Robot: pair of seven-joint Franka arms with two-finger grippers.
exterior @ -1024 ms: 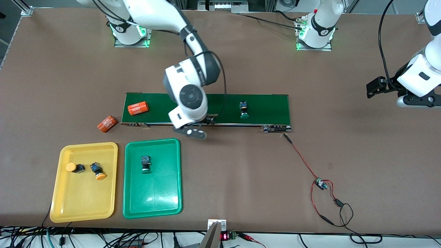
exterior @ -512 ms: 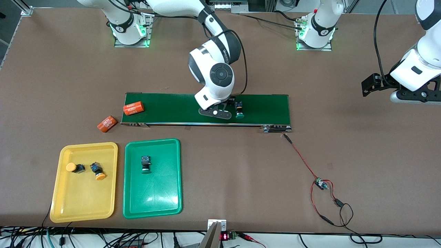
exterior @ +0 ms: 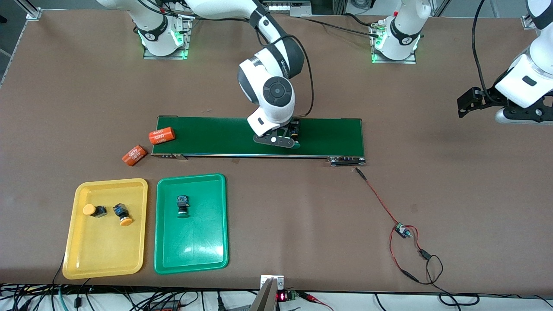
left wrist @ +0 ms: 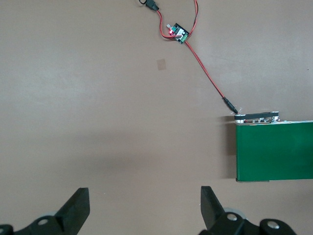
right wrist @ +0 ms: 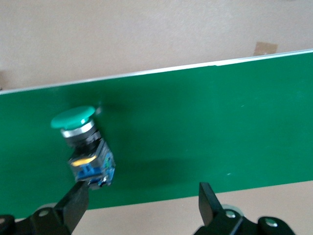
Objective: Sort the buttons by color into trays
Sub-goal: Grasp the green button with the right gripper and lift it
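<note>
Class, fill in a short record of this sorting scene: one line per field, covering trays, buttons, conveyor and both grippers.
yellow tray: two yellow-orange buttons
green tray: one green button
conveyor belt: second green button, one orange cylinder
table beside belt: another orange cylinder
right gripper: open, over the belt at the button
left gripper: open, waiting over bare table

My left gripper (left wrist: pixel 142 210) hangs over bare brown table (left wrist: pixel 98 112), fingers (left wrist: pixel 78 208) spread wide, nothing between them. One end of the green conveyor belt (left wrist: pixel 274 152) shows, a red wire (left wrist: pixel 208 76) running from it to a small circuit board (left wrist: pixel 177 33).
</note>
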